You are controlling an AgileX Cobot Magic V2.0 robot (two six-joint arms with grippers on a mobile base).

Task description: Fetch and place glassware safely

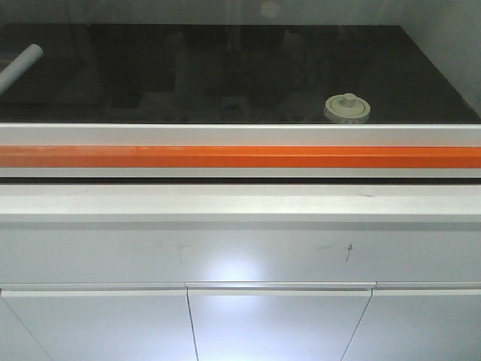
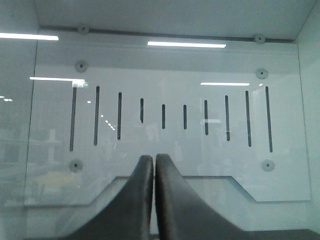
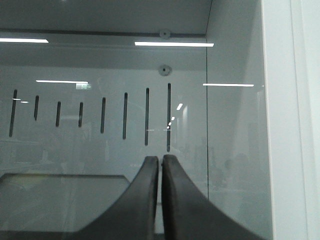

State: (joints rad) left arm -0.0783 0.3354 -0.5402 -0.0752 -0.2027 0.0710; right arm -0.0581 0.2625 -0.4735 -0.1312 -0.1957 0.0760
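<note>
At the far left of the front view, a pale grey round pipe [image 1: 21, 64] slants in over a glossy black table [image 1: 188, 75]. A white rail with a long orange strip [image 1: 225, 156] runs along the table's front edge, and white cupboard doors [image 1: 278, 327] sit beneath it. On the right part of the table, close to the front edge and just behind the rail, stands the small clear glass jar with a round cream-white knobbed lid [image 1: 346, 107]. It is upright with the lid on, and the rail hides its lower part. No arm shows in this view.

In the left wrist view, the left claw [image 2: 154, 159] has its two dark fingers pressed together with nothing between them. It faces a white back panel with a row of dark vertical slots [image 2: 163, 116].

In the right wrist view, the right claw [image 3: 160, 160] is likewise drawn narrow, with only a hairline between its fingers, and grips nothing. The same slotted panel lies ahead of it, and a white upright frame [image 3: 282, 120] stands at the right.
</note>
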